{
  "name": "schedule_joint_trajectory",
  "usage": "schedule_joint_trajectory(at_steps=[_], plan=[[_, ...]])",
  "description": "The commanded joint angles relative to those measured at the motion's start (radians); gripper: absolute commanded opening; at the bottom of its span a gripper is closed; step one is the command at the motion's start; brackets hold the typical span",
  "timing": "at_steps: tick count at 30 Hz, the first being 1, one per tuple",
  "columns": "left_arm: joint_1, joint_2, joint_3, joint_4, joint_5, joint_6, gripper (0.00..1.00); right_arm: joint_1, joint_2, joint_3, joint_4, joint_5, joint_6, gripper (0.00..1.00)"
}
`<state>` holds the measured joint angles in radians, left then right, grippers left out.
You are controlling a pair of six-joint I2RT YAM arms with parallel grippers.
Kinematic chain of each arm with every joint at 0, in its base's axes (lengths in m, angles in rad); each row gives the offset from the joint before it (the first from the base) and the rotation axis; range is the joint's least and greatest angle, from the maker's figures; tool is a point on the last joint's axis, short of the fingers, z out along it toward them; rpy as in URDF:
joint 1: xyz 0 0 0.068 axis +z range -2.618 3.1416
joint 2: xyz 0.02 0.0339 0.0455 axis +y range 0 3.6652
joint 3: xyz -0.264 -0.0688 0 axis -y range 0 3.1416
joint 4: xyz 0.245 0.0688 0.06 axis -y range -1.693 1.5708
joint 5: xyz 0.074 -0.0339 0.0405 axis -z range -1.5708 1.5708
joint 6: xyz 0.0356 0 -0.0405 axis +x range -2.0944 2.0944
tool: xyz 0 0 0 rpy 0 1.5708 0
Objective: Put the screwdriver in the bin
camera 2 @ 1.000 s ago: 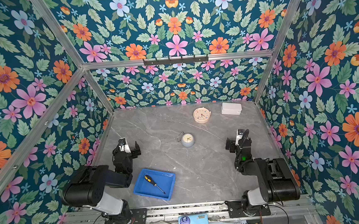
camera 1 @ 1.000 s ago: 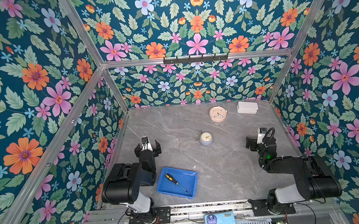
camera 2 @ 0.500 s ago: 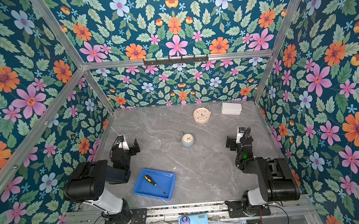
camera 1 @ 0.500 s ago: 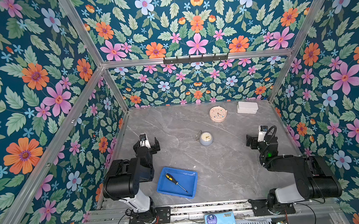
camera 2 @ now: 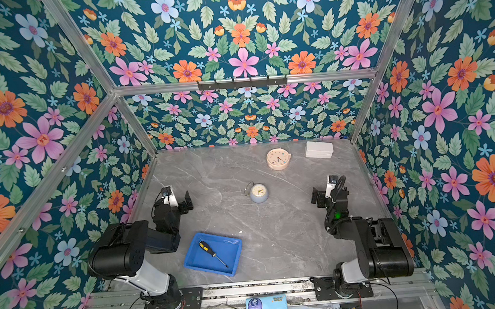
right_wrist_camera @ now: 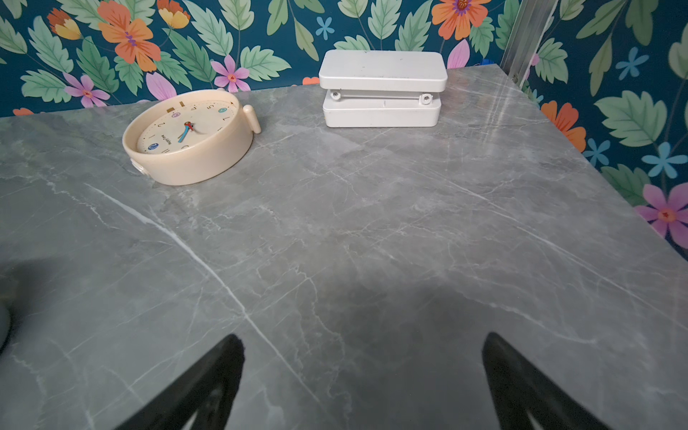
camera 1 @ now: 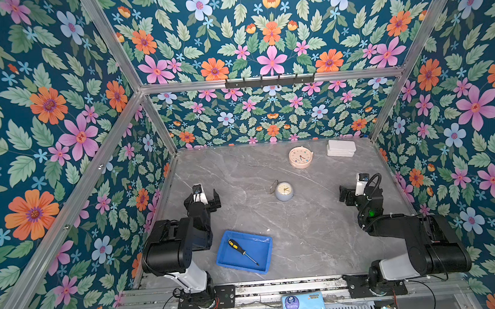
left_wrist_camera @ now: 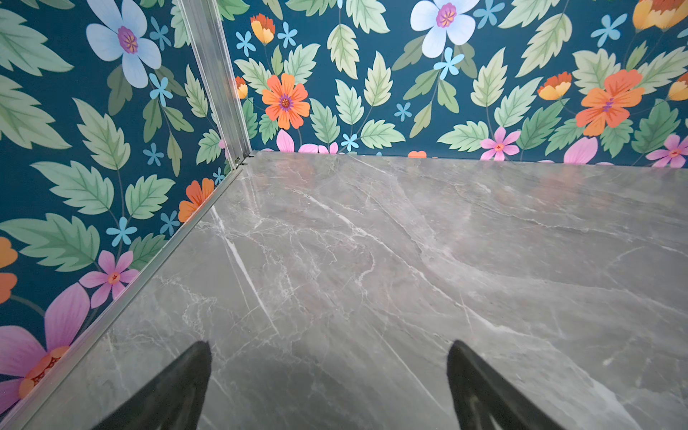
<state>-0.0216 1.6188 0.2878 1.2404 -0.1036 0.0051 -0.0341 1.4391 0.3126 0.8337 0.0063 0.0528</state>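
Note:
The screwdriver (camera 1: 242, 251) (camera 2: 212, 253), black-handled with yellow accents, lies diagonally inside the blue bin (camera 1: 259, 240) (camera 2: 231, 244) near the table's front edge in both top views. My left gripper (camera 1: 203, 195) (camera 2: 178, 199) hangs open behind the bin by the left wall, with nothing between its fingers (left_wrist_camera: 178, 387). My right gripper (camera 1: 353, 190) (camera 2: 324, 192) stands open at the right side, far from the bin, also empty. In the wrist views each gripper (left_wrist_camera: 329, 348) (right_wrist_camera: 363, 340) shows only bare marble between its jaws; bin and screwdriver are out of view there.
A small grey alarm clock (camera 1: 284, 191) (camera 2: 258, 192) stands mid-table. A cream round clock (camera 1: 300, 157) (right_wrist_camera: 188, 137) lies at the back, with a white lidded box (camera 1: 340, 148) (right_wrist_camera: 382, 89) beside it to the right. Floral walls enclose three sides.
The left gripper has barely moved from its place behind the bin near the left wall. The right arm has barely moved. The screwdriver stays in the bin.

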Motion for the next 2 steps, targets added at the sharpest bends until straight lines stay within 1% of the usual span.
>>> schedule_joint_trajectory(at_steps=[1,2], plan=[[0.000,-0.001,-0.001,0.013,0.009,-0.004,1.00,0.000,-0.001,0.003,0.031,-0.003,0.003,0.99],[0.000,-0.002,-0.004,0.016,0.007,-0.003,1.00,0.000,-0.002,0.003,0.031,-0.003,0.003,0.99]])
